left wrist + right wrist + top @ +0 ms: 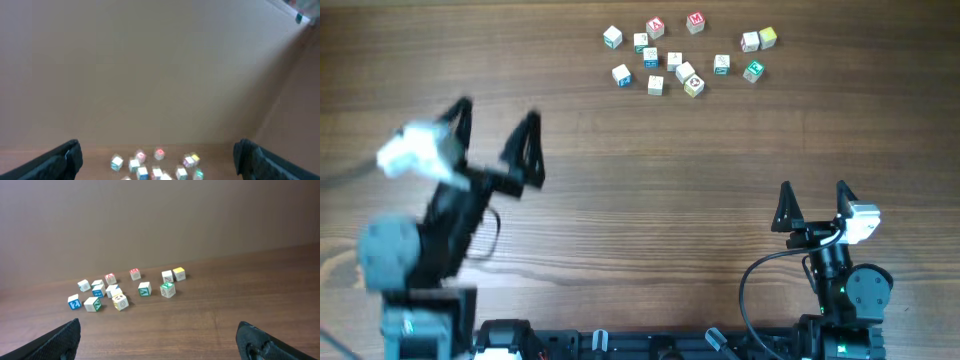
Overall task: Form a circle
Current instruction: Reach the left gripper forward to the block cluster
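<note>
Many small letter cubes (pixel 656 85) are seen lying loose at the far side of the bench (pixel 620 200), a little right of the middle. No circle is made yet. A tight bunch (pixel 685 72) of three cubes is seen near the middle of the group, touching in a short row. The other cubes are spread around it with gaps.

The left gripper (pixel 498 112) is seen over the left side of the bench, well apart from the cubes. Its jaws are spread wide and nothing is held. The right gripper (pixel 813 190) is near the front edge, with its jaws spread wide too and nothing between them.

The step in hand is judged to be a reach out to the cubes. It would be done best if one cube were picked at a time, from the edge of the group first, so that the others are not knocked. Each cube should be gripped on two flat sides, lifted a little, and set down on a round path with even gaps. The tight bunch should be pulled apart gently, as such light cubes could be tipped or pushed away
</note>
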Available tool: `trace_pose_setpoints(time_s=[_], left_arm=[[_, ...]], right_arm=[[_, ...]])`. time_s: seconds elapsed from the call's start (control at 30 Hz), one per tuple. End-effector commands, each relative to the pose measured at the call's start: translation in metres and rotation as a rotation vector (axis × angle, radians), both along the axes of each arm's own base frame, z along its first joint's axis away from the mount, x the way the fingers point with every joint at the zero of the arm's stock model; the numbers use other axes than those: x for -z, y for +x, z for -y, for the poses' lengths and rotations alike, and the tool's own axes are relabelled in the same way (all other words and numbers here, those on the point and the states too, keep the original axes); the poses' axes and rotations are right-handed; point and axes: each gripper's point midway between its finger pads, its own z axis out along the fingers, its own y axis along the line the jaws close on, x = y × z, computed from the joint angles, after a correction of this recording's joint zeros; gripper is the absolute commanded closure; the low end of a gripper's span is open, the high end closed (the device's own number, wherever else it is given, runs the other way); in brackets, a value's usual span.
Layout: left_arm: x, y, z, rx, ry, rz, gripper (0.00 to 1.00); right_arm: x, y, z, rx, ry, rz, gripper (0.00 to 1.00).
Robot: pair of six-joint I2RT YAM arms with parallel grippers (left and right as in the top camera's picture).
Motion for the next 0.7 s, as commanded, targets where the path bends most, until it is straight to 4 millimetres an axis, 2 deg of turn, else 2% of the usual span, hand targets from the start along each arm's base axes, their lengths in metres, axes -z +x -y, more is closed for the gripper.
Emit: trace_pose_setpoints(time_s=[0.0, 0.07, 0.13, 0.2, 0.23, 0.33, 0.43, 0.53, 0.67], left_arm=[[-0.017, 0.026, 0.024, 0.149, 0.006, -0.107, 0.0], [-0.017, 0.036, 0.033, 0.207, 0.005, -0.158, 0.0], [-0.003, 0.05, 0.038, 0.24, -0.02, -0.217, 0.0], [0.014, 0.046, 0.057, 0.375, -0.096, -0.327, 0.0], [0.017, 0.044, 0.064, 0.424, -0.103, -0.342, 0.0], [0.02, 0.047, 0.069, 0.47, -0.108, -0.351, 0.0], [0.012, 0.056, 0.069, 0.469, -0.156, -0.332, 0.0], [0.005, 0.077, 0.067, 0.45, -0.238, -0.331, 0.0], [0.024, 0.127, 0.06, 0.354, -0.32, -0.416, 0.0]], right_arm=[[-0.001, 0.0, 0.003, 0.015, 0.011, 0.003, 0.0], [-0.001, 0.0, 0.003, 0.015, 0.011, 0.003, 0.0], [-0.001, 0.0, 0.003, 0.015, 0.011, 0.003, 0.0], [-0.001, 0.0, 0.003, 0.015, 0.011, 0.003, 0.0], [-0.001, 0.0, 0.003, 0.015, 0.011, 0.003, 0.0], [-0.001, 0.0, 0.003, 0.015, 0.011, 0.003, 0.0], [-0.001, 0.0, 0.003, 0.015, 0.012, 0.003, 0.0], [-0.001, 0.0, 0.003, 0.015, 0.011, 0.003, 0.0], [-0.001, 0.0, 0.003, 0.015, 0.011, 0.003, 0.0]])
